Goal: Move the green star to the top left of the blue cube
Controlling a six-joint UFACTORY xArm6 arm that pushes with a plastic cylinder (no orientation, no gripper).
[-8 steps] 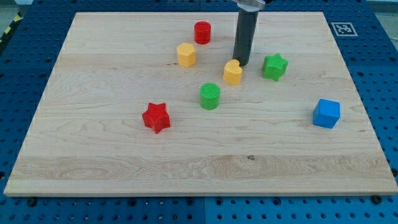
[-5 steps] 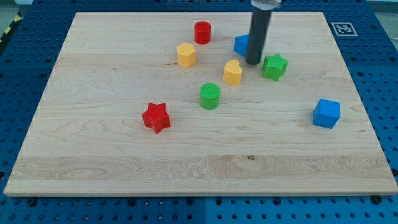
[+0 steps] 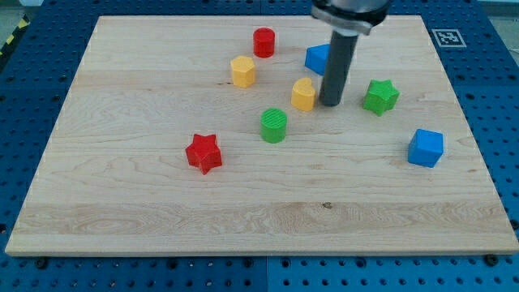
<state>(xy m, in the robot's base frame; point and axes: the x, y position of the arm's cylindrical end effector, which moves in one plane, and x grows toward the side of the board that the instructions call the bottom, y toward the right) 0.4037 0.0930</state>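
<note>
The green star [image 3: 380, 96] lies on the wooden board [image 3: 162, 203] at the view's right, up and to the left of the blue cube [image 3: 426, 148], with a gap between them. My tip [image 3: 331, 104] rests on the board between the yellow heart-shaped block [image 3: 303, 94] and the green star, close to the yellow block's right side and clear of the star. The rod rises toward the view's top and partly hides a second blue block [image 3: 318, 57] behind it.
A red cylinder [image 3: 263, 41] and a yellow hexagonal block [image 3: 242, 71] stand toward the view's top. A green cylinder [image 3: 274, 125] and a red star [image 3: 203, 152] lie left of centre. A marker tag [image 3: 447, 37] sits at the board's top right corner.
The green star has slid right and slightly down, nearer the blue cube. My tip moved right from beside the yellow block, then toward the view's bottom to a spot left of the star.
</note>
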